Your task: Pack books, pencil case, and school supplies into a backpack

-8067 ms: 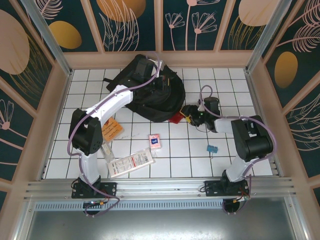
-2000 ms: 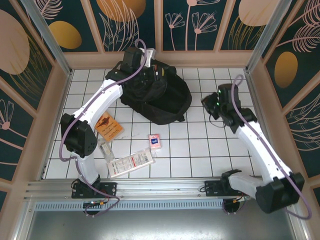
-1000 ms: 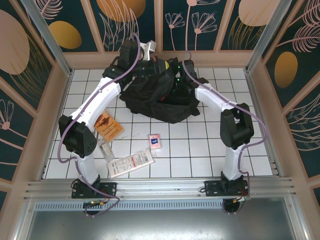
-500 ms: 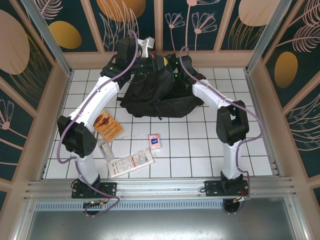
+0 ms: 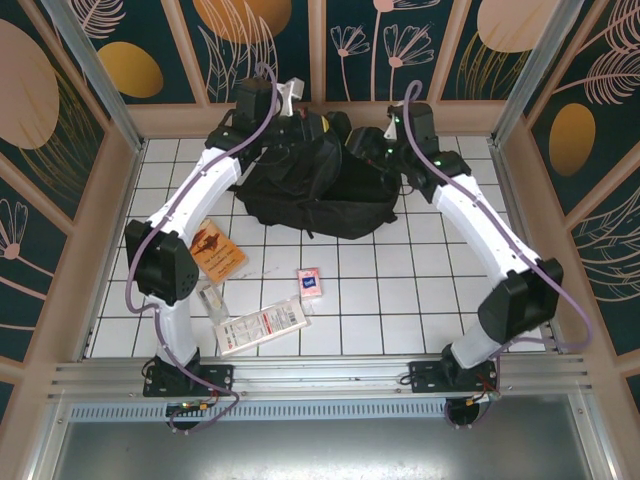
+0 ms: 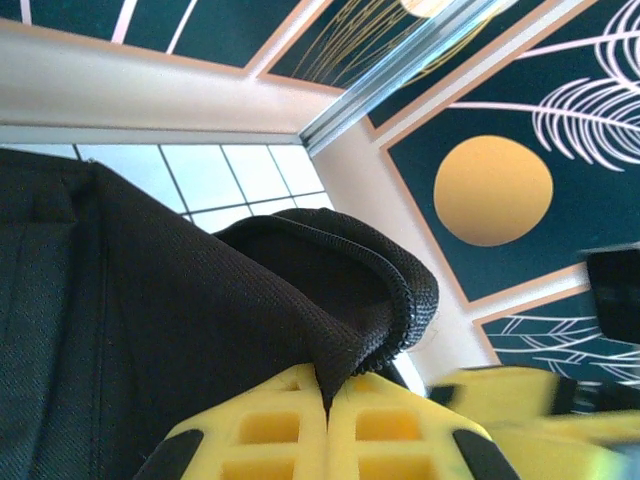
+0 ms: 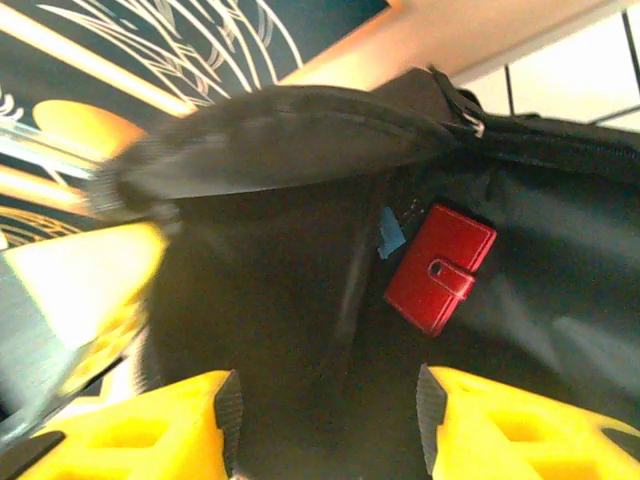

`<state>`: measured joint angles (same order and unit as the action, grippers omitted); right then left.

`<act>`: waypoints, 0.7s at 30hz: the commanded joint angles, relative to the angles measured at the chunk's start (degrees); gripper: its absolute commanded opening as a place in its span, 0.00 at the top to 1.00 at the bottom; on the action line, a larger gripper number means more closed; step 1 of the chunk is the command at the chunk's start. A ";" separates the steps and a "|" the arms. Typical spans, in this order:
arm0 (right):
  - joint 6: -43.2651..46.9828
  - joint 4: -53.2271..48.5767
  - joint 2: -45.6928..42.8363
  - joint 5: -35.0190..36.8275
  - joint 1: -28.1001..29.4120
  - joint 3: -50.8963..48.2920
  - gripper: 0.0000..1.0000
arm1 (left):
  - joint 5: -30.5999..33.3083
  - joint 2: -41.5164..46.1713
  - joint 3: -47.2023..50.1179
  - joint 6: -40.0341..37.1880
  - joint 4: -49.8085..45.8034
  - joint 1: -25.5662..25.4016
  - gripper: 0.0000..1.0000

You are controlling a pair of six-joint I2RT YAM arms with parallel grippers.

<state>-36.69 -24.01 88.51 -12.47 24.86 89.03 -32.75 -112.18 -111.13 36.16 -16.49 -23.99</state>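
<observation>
Backpack (image 5: 312, 195) — its rim fabric between left jaws

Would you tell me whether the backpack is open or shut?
Open. The left gripper pinches the backpack rim up, and a red wallet shows inside.

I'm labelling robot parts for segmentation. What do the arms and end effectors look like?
The left arm and right arm have white links, black joints and a purple cable. The left end effector and right end effector have yellow fingers.
</observation>
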 commanded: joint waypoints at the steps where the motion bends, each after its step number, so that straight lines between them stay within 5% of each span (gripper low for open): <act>1: 6.59 -4.49 -5.08 -0.04 2.22 -4.38 0.47 | -0.56 -0.47 -2.73 -1.68 3.80 0.52 1.00; 8: 4.70 -7.43 -10.49 6.19 19.60 -20.28 0.45 | 1.78 -1.92 -2.25 -3.63 3.28 0.83 1.00; 12: -2.55 -10.98 -5.55 15.20 29.30 -23.88 0.32 | 2.15 -2.15 0.06 -2.68 5.94 1.66 1.00; 15: -8.22 -14.50 0.05 19.32 32.83 -21.60 0.17 | 2.15 -1.80 1.90 -3.34 6.88 1.75 1.00; 21: -13.61 -20.63 13.26 18.55 34.59 -11.60 0.15 | 0.94 -1.47 2.92 -3.32 7.30 2.08 1.00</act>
<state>-45.82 -39.57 97.65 3.27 58.81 71.70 -31.07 -114.45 -108.66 34.04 -14.11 -22.65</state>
